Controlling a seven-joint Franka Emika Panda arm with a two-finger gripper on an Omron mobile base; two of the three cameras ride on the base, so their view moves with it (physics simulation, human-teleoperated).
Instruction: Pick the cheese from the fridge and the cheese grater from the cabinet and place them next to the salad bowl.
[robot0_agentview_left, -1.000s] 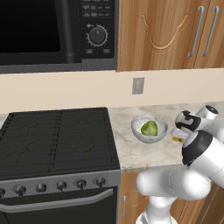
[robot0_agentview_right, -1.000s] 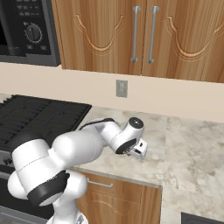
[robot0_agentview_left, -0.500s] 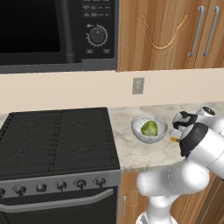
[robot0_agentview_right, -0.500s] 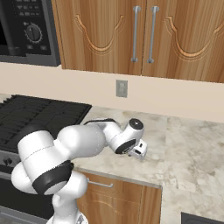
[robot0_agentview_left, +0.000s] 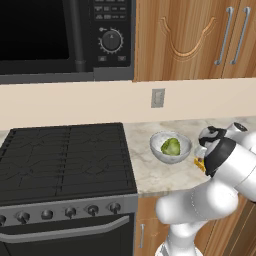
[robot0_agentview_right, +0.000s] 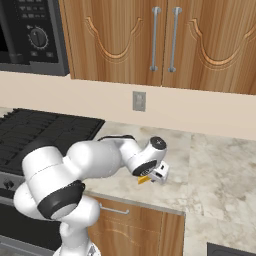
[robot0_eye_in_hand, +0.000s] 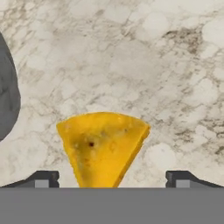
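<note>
cheese (robot0_eye_in_hand: 103, 146) on marble counter (robot0_eye_in_hand: 144, 61) | salad bowl (robot0_agentview_left: 170, 147) beside | gripper (robot0_eye_in_hand: 113, 177) released, jaws apart

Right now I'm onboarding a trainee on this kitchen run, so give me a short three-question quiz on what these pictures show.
1. True or false: the gripper is clamped on the cheese.
2. What lies inside the salad bowl?
A. a cheese wedge
B. green leaves
C. nothing
3. Fill in: the cheese rests on the marble ____, between the two fingertips.

Key
1. False. The jaws stand wide, with a gap on each side of the wedge.
2. B
3. counter
</note>
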